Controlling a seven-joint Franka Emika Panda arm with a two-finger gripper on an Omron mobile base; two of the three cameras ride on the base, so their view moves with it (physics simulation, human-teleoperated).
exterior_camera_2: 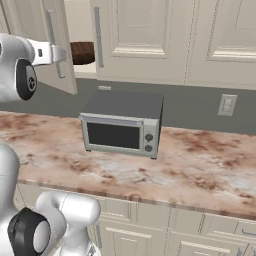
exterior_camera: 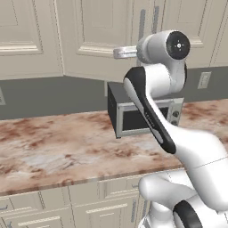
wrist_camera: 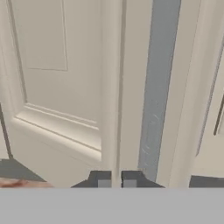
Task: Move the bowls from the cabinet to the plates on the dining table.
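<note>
A grey box-shaped microwave (exterior_camera_2: pixel 122 122) is sitting on the pinkish-brown marbled counter (exterior_camera_2: pixel 200 165), beneath the beige panelled wall cabinet (exterior_camera_2: pixel 145 35). The end effector (wrist_camera: pixel 116 179) is showing its fingers nearly together, holding nothing.

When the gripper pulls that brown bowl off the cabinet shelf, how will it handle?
The bowl looks like thick dark wood, so probably rigid and unlikely to chip. It seems wide and shallow, so it should slide flat rather than tip. The half-open door hides part of it, so weight is a guess.

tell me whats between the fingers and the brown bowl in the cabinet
In the right base view, the partly open cabinet door with its bar handle stands between the gripper and the wooden bowl on the shelf.
</note>
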